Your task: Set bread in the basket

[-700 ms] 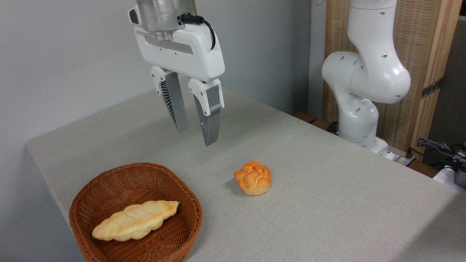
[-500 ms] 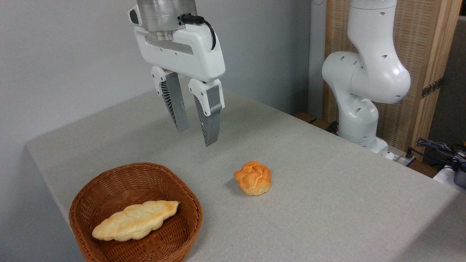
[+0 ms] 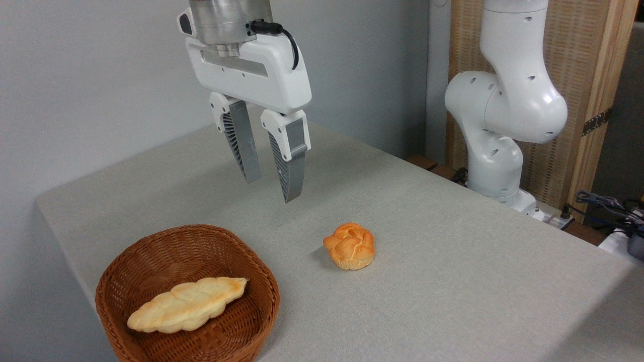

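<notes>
The bread [image 3: 350,246], a small golden-orange bun with a knotted top, lies on the grey table near the middle. To its left stands the basket [image 3: 126,264], round, shallow, reddish-brown wicker. My gripper [image 3: 271,190] hangs in the air above the table, up and to the left of the bread and behind the basket. Its two grey ribbed fingers [image 3: 289,168] point down with a wide gap between them and nothing held.
A long pale braided loaf [image 3: 187,304] lies inside the basket. The arm's white base [image 3: 498,151] rises at the table's far right, with cables [image 3: 604,206] beside it. A grey wall runs behind, and the table's left edge [image 3: 60,236] is close to the basket.
</notes>
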